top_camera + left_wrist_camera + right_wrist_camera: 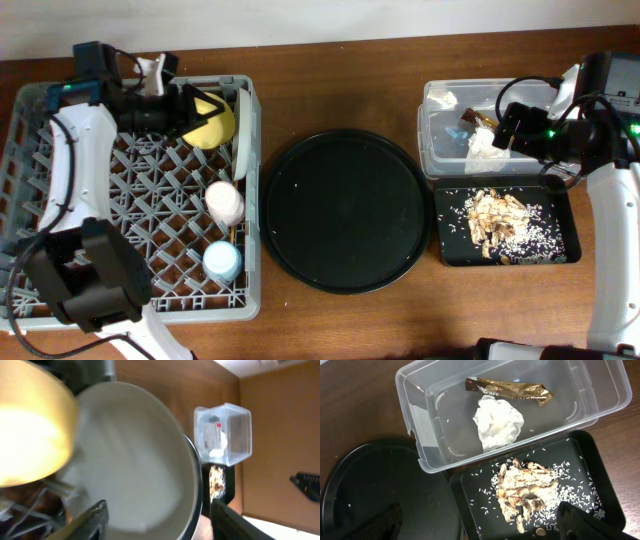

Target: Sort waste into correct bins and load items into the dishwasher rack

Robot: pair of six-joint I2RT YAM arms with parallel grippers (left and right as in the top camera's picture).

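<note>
Four dishes sit in the rack and both bins are loaded: you are at the tail end of loading.

Your left gripper (pixel 190 108) hangs over the far edge of the rack (pixel 60 150), fingers spread wide with nothing pinched, just beside the yellow bowl (pixel 218 122) and the plate (pixel 140 460) standing on edge; the pink cup (pixel 225 200) and blue cup (pixel 222 262) stand nearer you. Your right gripper (pixel 480 512) is even wider and empty above the clear tub (pixel 415 390), which holds the napkin (pixel 497 427) and wrapper (pixel 507 390); the scraps (pixel 525 487) lie in the black tray (pixel 605 475). I cannot find the chopsticks in any view, so locate them before you back off the left arm.
</note>
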